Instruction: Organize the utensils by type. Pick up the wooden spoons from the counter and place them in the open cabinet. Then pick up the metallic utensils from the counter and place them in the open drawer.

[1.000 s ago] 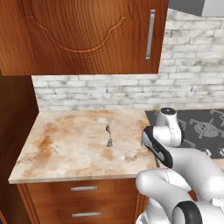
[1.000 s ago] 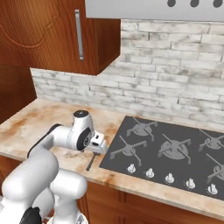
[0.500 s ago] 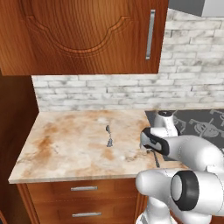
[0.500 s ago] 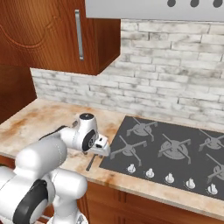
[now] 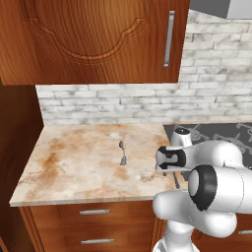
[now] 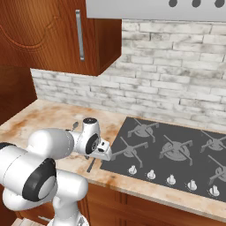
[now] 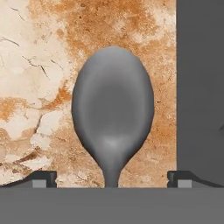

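The arm is bent low over the right end of the table (image 5: 74, 157), beside the black cooktop (image 6: 176, 150). In the hand view the fingers (image 7: 112, 178) stand wide apart, one dark tip (image 7: 41, 178) at the left and one at the right, nothing between them gripped. A dark grey spoon (image 7: 113, 109) lies flat on the marbled stone directly under the hand, bowl up in that view, its neck running down between the two tips; whether the tips touch the stone cannot be told. The cooktop's dark edge runs just beside the spoon on the right of the hand view.

From the right base view, the spoon's dark handle (image 6: 91, 165) pokes out from under the wrist, near the front edge of the table and just beside the cooktop corner.

A small silver spoon (image 5: 122, 153) lies well apart to the left, mid-table, alone on the stone.

Above the table hangs a closed reddish-brown wall cabinet (image 5: 93, 39) with a silver bar handle. Drawers (image 5: 93, 212) below the table are shut.
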You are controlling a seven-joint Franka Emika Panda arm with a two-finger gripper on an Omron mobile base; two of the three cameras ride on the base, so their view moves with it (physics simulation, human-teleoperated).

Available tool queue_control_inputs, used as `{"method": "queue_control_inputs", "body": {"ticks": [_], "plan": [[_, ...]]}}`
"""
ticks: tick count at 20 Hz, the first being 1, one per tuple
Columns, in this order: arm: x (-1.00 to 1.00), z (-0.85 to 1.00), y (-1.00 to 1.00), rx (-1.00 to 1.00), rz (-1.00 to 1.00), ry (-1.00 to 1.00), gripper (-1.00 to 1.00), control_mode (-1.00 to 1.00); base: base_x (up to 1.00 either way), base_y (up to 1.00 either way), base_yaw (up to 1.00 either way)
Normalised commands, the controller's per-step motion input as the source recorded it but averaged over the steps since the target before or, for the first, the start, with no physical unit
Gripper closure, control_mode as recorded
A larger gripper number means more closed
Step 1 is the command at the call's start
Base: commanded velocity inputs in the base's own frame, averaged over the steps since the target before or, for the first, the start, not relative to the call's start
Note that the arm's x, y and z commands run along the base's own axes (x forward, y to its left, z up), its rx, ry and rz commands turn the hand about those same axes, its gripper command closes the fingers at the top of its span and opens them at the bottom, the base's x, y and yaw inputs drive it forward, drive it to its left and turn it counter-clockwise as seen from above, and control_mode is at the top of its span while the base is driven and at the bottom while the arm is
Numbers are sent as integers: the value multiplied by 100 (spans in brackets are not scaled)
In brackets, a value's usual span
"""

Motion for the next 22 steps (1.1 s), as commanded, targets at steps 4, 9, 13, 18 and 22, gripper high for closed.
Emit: {"method": "queue_control_inputs", "body": {"ticks": [4, 9, 13, 18, 22], "plan": [[0, -42, 4, 0, 0, 0, -100, -100, 0, 0, 0], [0, -47, 4, 0, 0, 0, 100, -100, 0, 0, 0], [-15, -56, 1, 0, 0, -1, 100, -100, 0, 0, 0], [-21, -50, 0, 0, 0, -7, 100, -100, 0, 0, 0], [-9, -28, 11, 0, 0, -17, 100, -100, 0, 0, 0]]}}
